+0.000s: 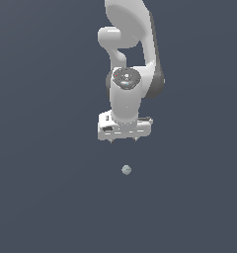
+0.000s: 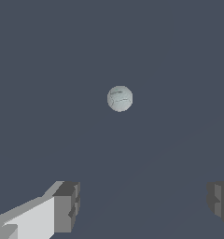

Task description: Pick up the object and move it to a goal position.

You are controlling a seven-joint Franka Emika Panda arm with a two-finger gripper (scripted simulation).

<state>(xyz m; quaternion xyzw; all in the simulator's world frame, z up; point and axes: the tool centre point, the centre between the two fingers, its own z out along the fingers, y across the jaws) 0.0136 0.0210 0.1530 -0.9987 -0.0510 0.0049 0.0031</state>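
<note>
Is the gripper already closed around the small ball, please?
No: in the wrist view the gripper has its fingers spread wide, and the ball lies apart from them, untouched.

The exterior view looks from high up and some way off, facing the arm (image 1: pixel 133 59) head-on and tilted down at the plain dark surface (image 1: pixel 41 197). It takes in the arm, the tool (image 1: pixel 124 140) and the ball (image 1: pixel 126 170) nearer the camera. The wrist view sits just behind the tool's fingers (image 2: pixel 67 207) and looks down past them, close to the surface. Both views share the ball (image 2: pixel 120 98), the fingertips and the surface around them.
</note>
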